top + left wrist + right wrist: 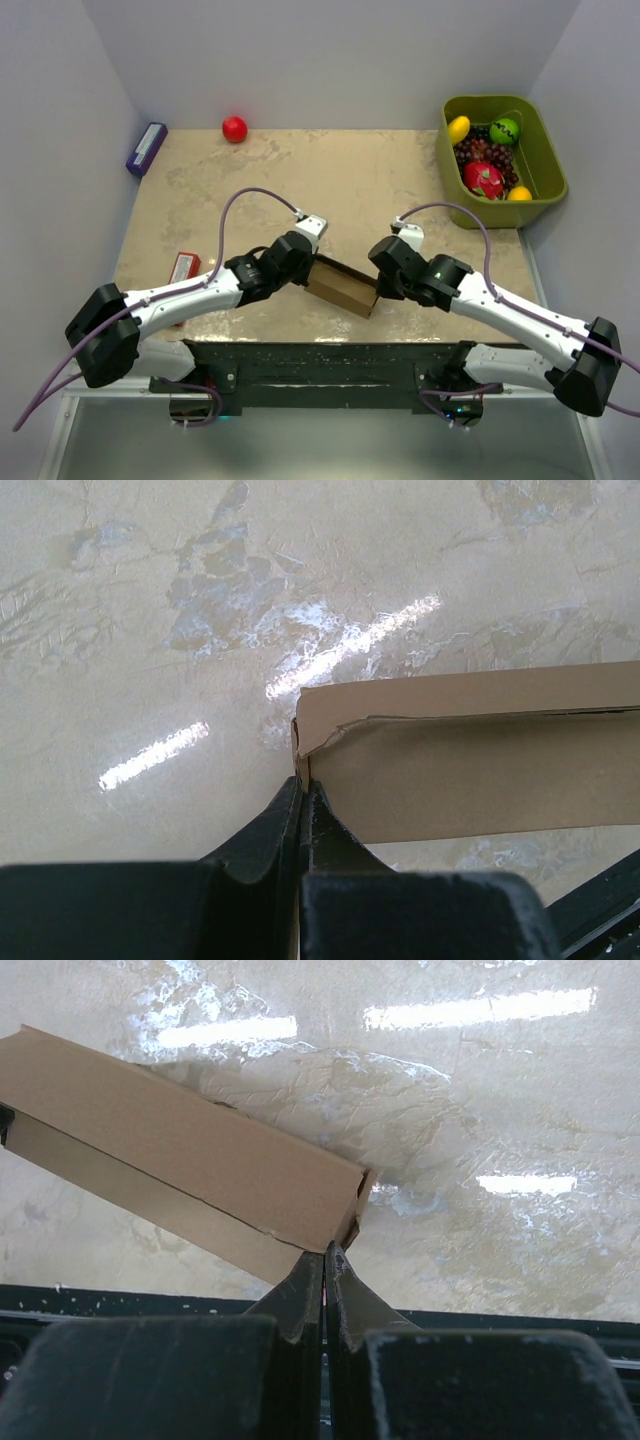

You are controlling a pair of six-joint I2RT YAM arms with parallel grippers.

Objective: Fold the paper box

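- Brown cardboard is what sits between the two arms: the paper box (342, 285), a long, narrow folded shape, lies slantwise near the front edge of the counter (300, 180), with its left end a little farther back than its right end.
- At the box's left end is the left gripper (311, 263). In the left wrist view its dark fingers (330, 840) are pressed together, with a thin strip of cardboard caught between them at the end corner of the paper box (470, 770), so this gripper is clamped on the box.
- A slightly torn or creased edge runs along the top fold of the box near that corner.
- At the box's right end is the right gripper (378, 290). In the right wrist view its fingers (300, 1295) are brought together with no gap, and their tips touch the lower near corner of the paper box (180, 1160).
- Whether any cardboard is pinched between the right fingers cannot be told.
- The end of the box by the right gripper shows a small dark opening where the end flap is not fully flush.
- Whether the box rests on the counter or hangs just above it is unclear; a soft shadow lies beneath it.
- A green bin (548, 165) holding fruit stands at the far right corner, well apart from the box.
- A red ball (234, 128) lies at the far edge, a purple box (146, 148) at the far left, and a flat red box (185, 267) beside the left arm.
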